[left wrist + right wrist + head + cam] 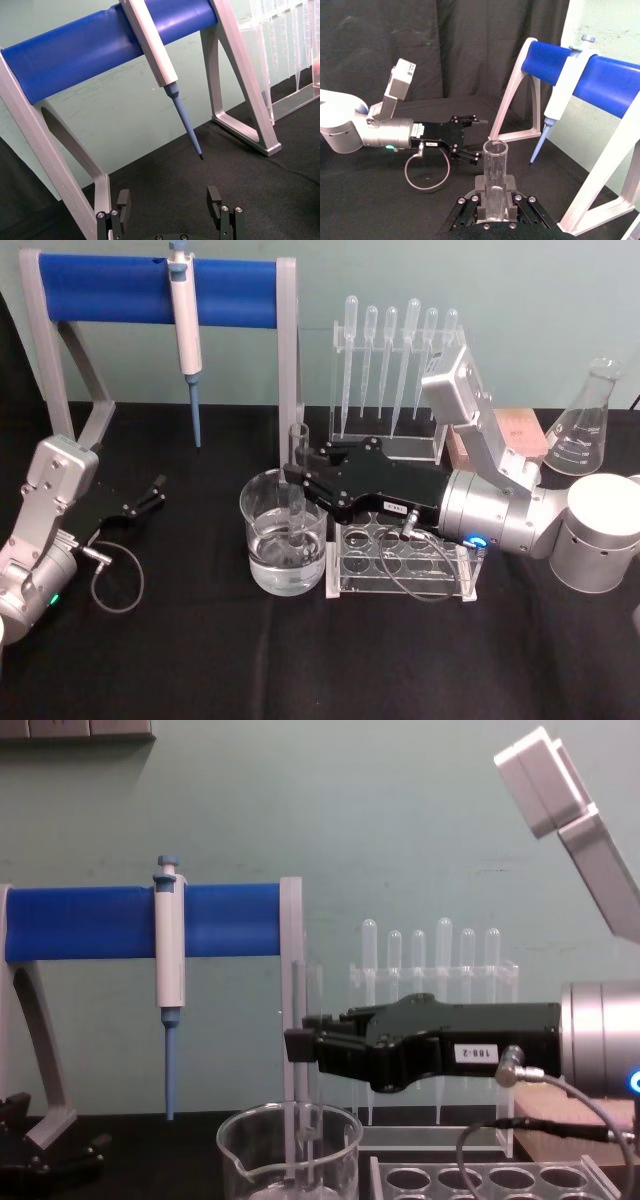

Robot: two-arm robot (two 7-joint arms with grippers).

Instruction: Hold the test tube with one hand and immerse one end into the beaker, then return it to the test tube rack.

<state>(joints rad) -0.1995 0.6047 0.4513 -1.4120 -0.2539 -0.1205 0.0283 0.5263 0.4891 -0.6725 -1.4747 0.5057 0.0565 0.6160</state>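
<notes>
**Immersion step, tube held upright.** The right gripper (300, 482) reaches in from the right, passing over the rack (400, 587). It is closed on the tube (298, 445) at about mid-length. In the right wrist view we see its fingers (511, 197) pressed against the glass on both sides.

The tube's long axis is vertical, with the open rim up and the round end down inside the beaker (257, 540), which stands just left of the rack. We judge the lower end to be at or under the liquid, though glass seen through glass leaves the exact depth unclear.

The mid-length grip keeps the fingers above the beaker's rim, so only glass meets the liquid. The upright pose keeps the tube off the beaker's wall. It should also suit, in our judgement, a straight lift and a short sideways carry to a rack hole.

The left gripper (152, 492) sits low and well to the left, below the hanging pipettor (185, 325). Its fingers are spread wide and hold nothing, and parked there it leaves the beaker unobstructed.
</notes>
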